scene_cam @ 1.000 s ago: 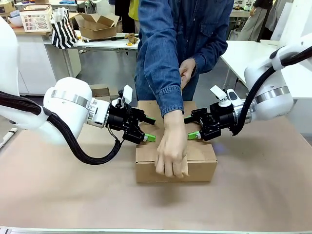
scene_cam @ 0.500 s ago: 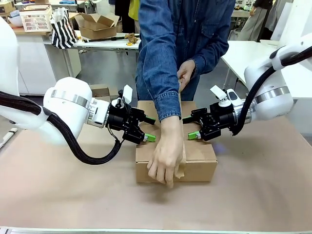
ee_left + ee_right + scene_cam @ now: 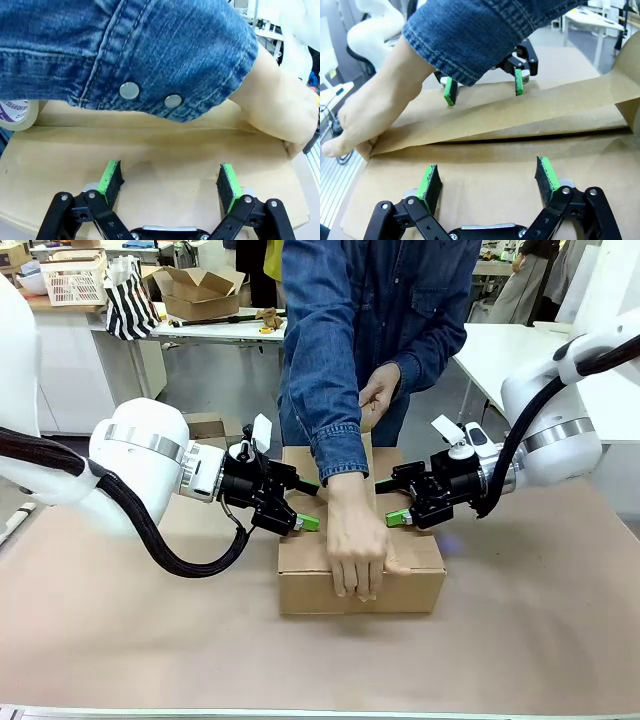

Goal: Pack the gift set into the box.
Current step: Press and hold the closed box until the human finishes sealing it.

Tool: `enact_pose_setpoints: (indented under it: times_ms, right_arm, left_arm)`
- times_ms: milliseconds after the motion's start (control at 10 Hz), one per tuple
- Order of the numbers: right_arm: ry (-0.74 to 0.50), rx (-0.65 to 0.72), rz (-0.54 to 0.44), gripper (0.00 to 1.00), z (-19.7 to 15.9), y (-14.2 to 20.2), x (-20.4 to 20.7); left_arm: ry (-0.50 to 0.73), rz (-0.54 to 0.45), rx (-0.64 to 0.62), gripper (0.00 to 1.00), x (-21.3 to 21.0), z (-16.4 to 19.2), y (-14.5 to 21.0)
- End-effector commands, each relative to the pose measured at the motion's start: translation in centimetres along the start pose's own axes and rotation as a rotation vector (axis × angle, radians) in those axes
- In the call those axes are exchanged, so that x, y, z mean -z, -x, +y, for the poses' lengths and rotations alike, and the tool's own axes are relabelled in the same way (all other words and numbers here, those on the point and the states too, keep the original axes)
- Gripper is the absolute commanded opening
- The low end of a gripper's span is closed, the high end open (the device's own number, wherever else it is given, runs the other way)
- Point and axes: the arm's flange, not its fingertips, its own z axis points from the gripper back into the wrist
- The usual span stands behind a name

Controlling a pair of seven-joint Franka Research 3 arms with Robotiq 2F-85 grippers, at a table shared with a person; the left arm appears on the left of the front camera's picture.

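Observation:
The box [image 3: 310, 590] sits closed in the middle of the table. My left gripper [image 3: 308, 505] is open, its green pads resting on the left part of the box top [image 3: 165, 150]. From the other side my right gripper [image 3: 390, 501] is open on the right part of the top [image 3: 485, 165]. A person's hand [image 3: 355, 550] presses a brown tape strip [image 3: 545, 107] along the seam near the front edge. The other hand [image 3: 378, 390] holds the tape up behind. A tape roll [image 3: 15, 112] shows in the left wrist view. The gift set is hidden.
The person in a denim shirt [image 3: 370, 320] leans over the far edge. Brown table surface [image 3: 150, 640] lies free in front and to both sides. Behind stand a white lattice basket [image 3: 72, 280], a striped bag [image 3: 130, 305] and an open carton [image 3: 200, 290].
The person's hand slid from the box's front edge, down its front face, then back up to the front edge, fingers curled over it. Both grippers have stayed where they were.

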Motion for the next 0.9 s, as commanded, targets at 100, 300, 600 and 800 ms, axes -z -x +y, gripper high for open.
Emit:
enact_pose_setpoints:
  times_ms: [100,300,600,800]
  right_arm:
    - [0.017,0.000,0.017,1.00,0.17,-0.01,0.15]
    - [0.017,0.000,0.017,1.00,0.17,-0.01,0.15]
    - [0.017,0.000,0.017,1.00,0.17,-0.01,0.15]
    - [0.017,0.000,0.017,1.00,0.17,-0.01,0.15]
  left_arm:
    - [0.003,-0.002,0.000,1.00,0.01,-0.08,0.36]
    - [0.003,-0.002,0.000,1.00,0.01,-0.08,0.36]
    - [0.003,-0.002,0.000,1.00,0.01,-0.08,0.36]
    - [0.003,-0.002,0.000,1.00,0.01,-0.08,0.36]
